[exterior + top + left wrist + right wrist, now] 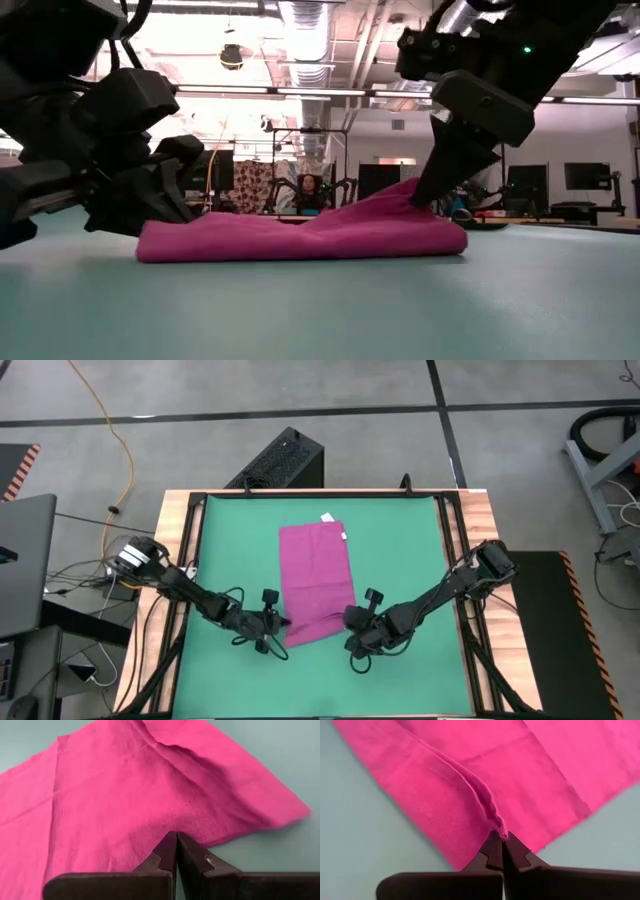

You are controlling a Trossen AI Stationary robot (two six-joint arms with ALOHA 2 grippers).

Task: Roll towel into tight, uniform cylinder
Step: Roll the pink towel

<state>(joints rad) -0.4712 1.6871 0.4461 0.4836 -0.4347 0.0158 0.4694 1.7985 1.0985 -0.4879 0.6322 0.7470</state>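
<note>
Round towel (316, 581): bare green mat (400, 540).

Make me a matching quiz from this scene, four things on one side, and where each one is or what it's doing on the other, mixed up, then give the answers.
Things
1. magenta-pink soft cloth towel
2. small white tag
3. left gripper
4. right gripper

Places or states
A. jaws shut on the towel's near right corner, lifting it
B. at the towel's far edge
C. lying folded in a strip on the green mat
D. jaws shut at the towel's near left edge

Pairs: 1-C, 2-B, 3-D, 4-A
</note>
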